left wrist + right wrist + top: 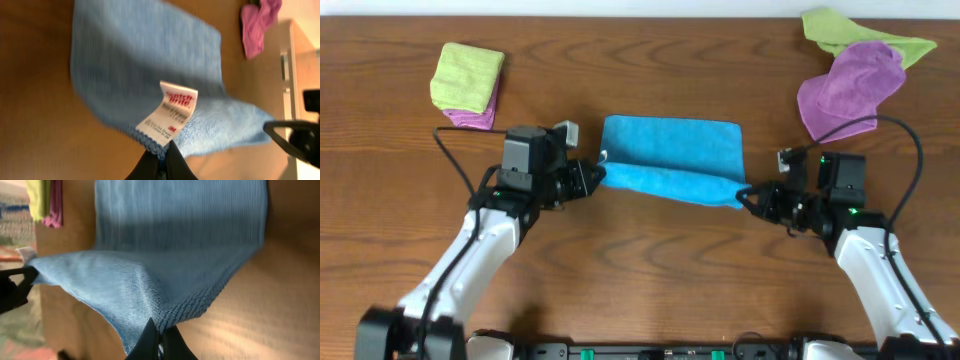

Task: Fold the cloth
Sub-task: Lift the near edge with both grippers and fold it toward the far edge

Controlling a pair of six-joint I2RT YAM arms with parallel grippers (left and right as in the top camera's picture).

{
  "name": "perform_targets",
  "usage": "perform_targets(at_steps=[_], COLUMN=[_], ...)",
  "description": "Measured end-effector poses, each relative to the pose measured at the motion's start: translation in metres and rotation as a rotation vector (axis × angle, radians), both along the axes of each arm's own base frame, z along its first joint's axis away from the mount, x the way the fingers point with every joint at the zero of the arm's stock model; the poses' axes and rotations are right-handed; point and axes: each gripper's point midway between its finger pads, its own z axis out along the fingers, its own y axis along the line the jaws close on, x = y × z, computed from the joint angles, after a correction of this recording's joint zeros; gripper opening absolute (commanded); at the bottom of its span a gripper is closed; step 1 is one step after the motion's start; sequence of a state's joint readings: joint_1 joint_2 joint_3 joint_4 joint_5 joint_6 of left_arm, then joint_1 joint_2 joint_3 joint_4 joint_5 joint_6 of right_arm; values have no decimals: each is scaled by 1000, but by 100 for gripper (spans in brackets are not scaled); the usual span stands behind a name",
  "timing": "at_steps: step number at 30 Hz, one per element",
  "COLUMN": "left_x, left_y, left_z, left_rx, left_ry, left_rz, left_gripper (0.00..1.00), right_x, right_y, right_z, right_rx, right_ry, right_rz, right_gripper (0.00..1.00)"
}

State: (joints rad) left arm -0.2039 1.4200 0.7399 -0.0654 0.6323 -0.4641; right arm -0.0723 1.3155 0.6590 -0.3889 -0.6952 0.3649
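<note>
The left gripper (592, 180) is pinching the blue cloth (670, 148) at its labelled corner — the right gripper (748, 197) is pinching the other near corner, holding that edge above the table (640, 262).

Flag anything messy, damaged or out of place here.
Nothing damaged or spilled. The blue cloth lies half-folded, its near corners pinched by the left gripper and right gripper. Only the green cloth and purple cloth at the far right lie crumpled.

left tool (597, 178), cloth (670, 150) between, right tool (743, 195)
</note>
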Motion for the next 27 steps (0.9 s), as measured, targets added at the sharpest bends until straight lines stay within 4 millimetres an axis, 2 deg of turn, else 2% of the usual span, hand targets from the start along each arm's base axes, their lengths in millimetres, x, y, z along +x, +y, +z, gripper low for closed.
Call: perform_targets(at_steps=[5, 7, 13, 17, 21, 23, 27], left_x=[19, 31, 81, 115, 135, 138, 122], left_y=[-2, -4, -12, -12, -6, -3, 3], left_z=[-27, -32, -26, -29, -34, -35, -40], left_rx=[9, 14, 23, 47, 68, 82, 127], left_ry=[43, 53, 18, 0, 34, 61, 146], left_rz=[20, 23, 32, 57, 80, 81, 50], left_gripper=[6, 6, 6, 6, 6, 6, 6], right_x=[26, 35, 75, 114, 144, 150, 131], right_y=[-3, -6, -10, -13, -14, -12, -8], right_z=[2, -1, -10, -8, -3, -5, -22], right_rx=[-24, -28, -32, -31, -27, -19, -14], right_ry=[-58, -56, -37, -55, -63, -40, 85], right_rz=[-72, -93, -123, -132, -134, -128, -111], right_gripper=[2, 1, 1, 2, 2, 1, 2])
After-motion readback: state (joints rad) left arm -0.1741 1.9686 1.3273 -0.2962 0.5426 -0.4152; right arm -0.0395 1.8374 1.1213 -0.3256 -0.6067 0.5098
